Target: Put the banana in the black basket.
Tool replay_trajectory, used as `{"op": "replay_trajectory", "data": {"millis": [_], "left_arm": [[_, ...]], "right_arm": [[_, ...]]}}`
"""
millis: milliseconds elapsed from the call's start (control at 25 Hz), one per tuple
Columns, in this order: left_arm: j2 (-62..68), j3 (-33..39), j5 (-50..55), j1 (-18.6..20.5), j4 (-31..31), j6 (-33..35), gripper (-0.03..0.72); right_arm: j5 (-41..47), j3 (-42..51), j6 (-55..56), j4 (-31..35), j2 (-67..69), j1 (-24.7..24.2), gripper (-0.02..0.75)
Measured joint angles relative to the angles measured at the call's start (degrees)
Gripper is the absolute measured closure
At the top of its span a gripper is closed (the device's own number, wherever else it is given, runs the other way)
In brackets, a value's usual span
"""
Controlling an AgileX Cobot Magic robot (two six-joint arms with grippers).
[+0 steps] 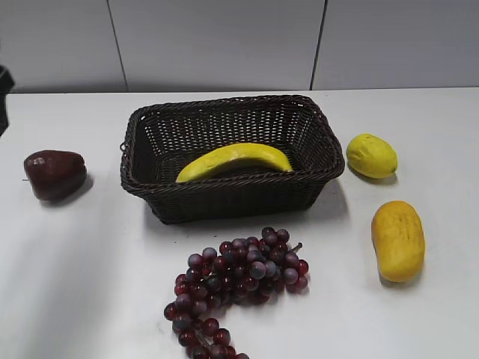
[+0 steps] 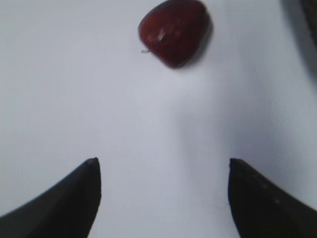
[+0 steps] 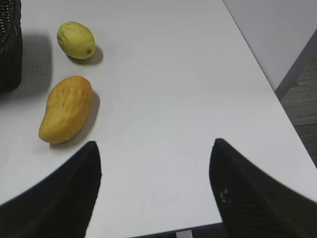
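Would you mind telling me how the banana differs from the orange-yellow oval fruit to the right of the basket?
The banana is long, slim and curved; the oval fruit is short and plump.
The banana lies inside the black basket; the oval fruit lies on the bare table.
The banana is bright yellow with a greenish tint along one side; the oval fruit is a deeper orange-yellow.
Both lie flat on their sides, untouched by either gripper.

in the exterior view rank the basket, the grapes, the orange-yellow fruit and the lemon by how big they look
1. black basket
2. grape bunch, though its lower end is cut off by the frame
3. orange-yellow oval fruit
4. lemon-like fruit, though it lies farther back
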Motion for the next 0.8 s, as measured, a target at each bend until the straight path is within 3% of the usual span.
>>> {"op": "replay_trajectory", "data": {"millis": [320,600,800], "left_arm": [[-11.0,18.1,-1.4,9.8,-0.1,-1.0,0.092],[-24.5,31.2,-5.5,11.0,-6.1,-1.5,0.095],[-37.4,36.6,-5.8,11.0,-7.4,-1.5,0.095]], "right_arm": [[0.0,0.0,0.0,0.0,0.0,0.0,0.187],[0.0,0.0,0.0,0.0,0.0,0.0,0.187],[0.0,0.0,0.0,0.0,0.0,0.0,0.187]]}}
